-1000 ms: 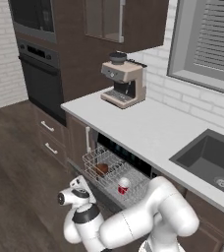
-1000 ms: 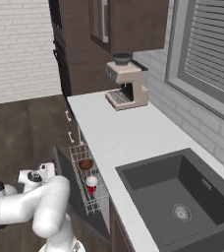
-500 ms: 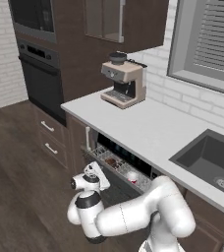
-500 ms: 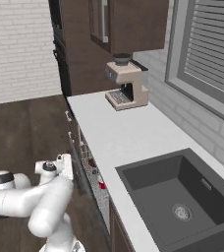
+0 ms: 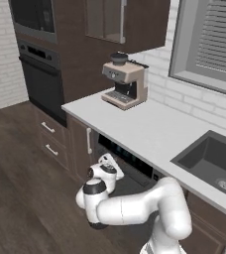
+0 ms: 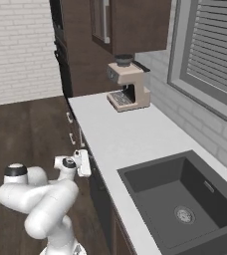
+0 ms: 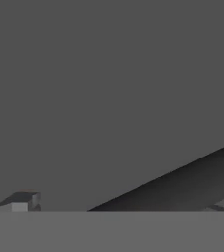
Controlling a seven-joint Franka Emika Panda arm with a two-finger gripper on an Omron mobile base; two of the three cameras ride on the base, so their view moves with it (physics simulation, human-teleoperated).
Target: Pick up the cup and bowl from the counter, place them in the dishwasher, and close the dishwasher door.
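One dishwasher door [image 5: 127, 182] — flat dark panel under the counter [image 5: 149, 131], nearly upright, a dark gap open at its top; long axis runs sideways along the cabinet front, hinge presumably at the bottom. Stiff and probably fairly heavy; best pushed flat-on near its upper edge. One gripper [image 5: 110, 165] pressed against the panel's top — whether its fingers are spread or clenched cannot be told. Beige coffee machine [image 6: 128, 87] stands on the counter.

Kitchen item count
One coffee machine [image 5: 124, 84], one sink [image 6: 185, 199], one counter [image 5: 154, 131], one wall oven [image 5: 41, 82], one dishwasher [image 5: 127, 166], two drawer handles [image 5: 48, 128], one window [image 5: 216, 42].
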